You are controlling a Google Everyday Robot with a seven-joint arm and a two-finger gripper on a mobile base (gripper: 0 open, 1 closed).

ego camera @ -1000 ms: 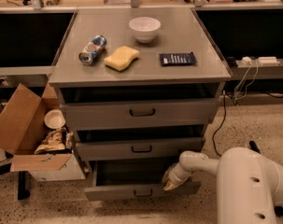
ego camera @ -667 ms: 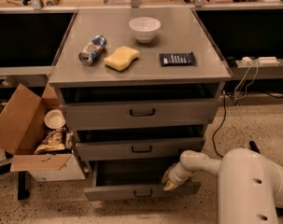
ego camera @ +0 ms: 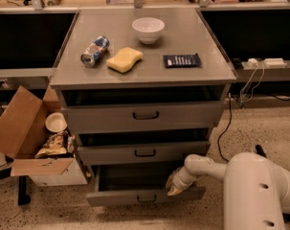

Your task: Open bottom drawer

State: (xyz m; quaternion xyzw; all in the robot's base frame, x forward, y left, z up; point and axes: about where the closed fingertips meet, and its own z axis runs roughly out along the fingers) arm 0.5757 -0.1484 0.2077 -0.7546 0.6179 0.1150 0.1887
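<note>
The grey cabinet has three drawers. The bottom drawer (ego camera: 120, 196) is pulled out, showing its plain grey interior and a small dark loop handle (ego camera: 146, 198) on its front. My gripper (ego camera: 174, 186) sits at the right part of that drawer, just above its front edge, at the end of the white arm (ego camera: 206, 166) reaching in from the lower right. The middle drawer (ego camera: 143, 152) and top drawer (ego camera: 144, 115) stand slightly out from the frame.
On the cabinet top (ego camera: 211, 73) lie a white bowl (ego camera: 148, 29), a crushed can (ego camera: 94, 51), a yellow sponge (ego camera: 124, 60) and a dark packet (ego camera: 182, 60). An open cardboard box (ego camera: 25, 133) with rubbish stands at the left. Cables (ego camera: 240, 92) hang on the right.
</note>
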